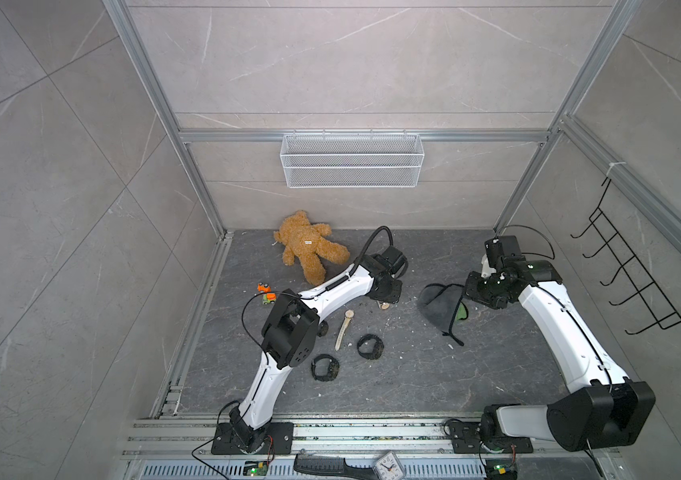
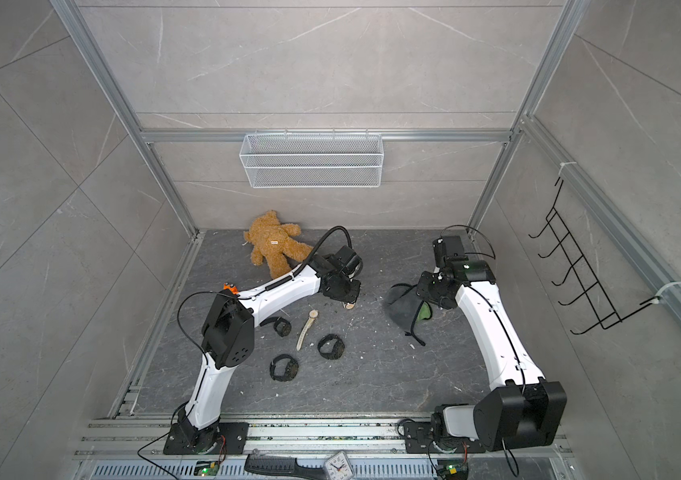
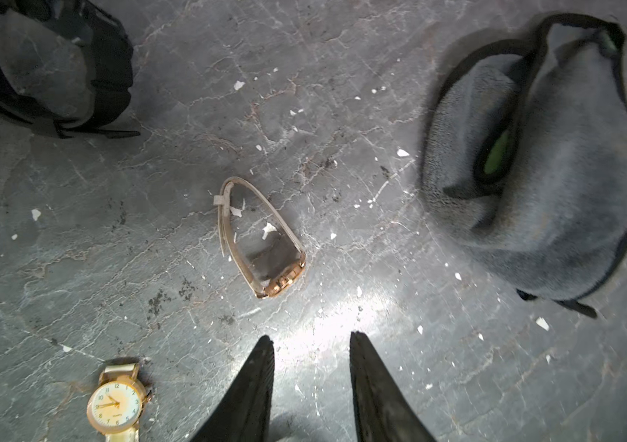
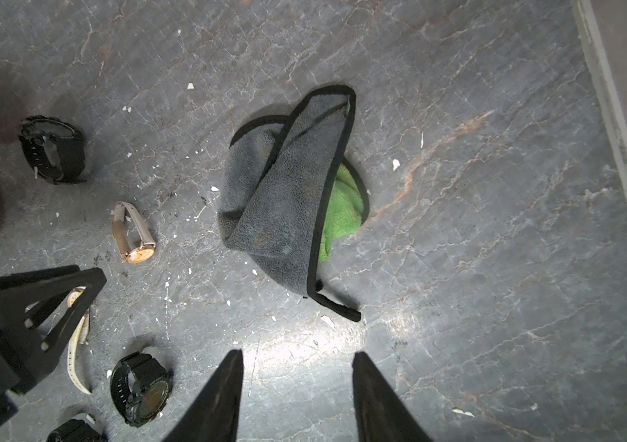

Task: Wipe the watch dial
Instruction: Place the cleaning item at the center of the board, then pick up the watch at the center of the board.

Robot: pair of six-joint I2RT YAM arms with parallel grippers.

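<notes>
Right wrist: right end effector [image 4: 296, 398] parted, empty, above cloth [image 4: 285, 199].

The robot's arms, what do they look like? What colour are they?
Both arms have smooth white shells with chunky black joints and black bases bolted to a metal rail. A thin black cable loops off the left arm and the right arm. Each pincer, left and right, ends in two pointed black fingers.

Overhead stereo pair; two downward wrist close-ups.
</notes>
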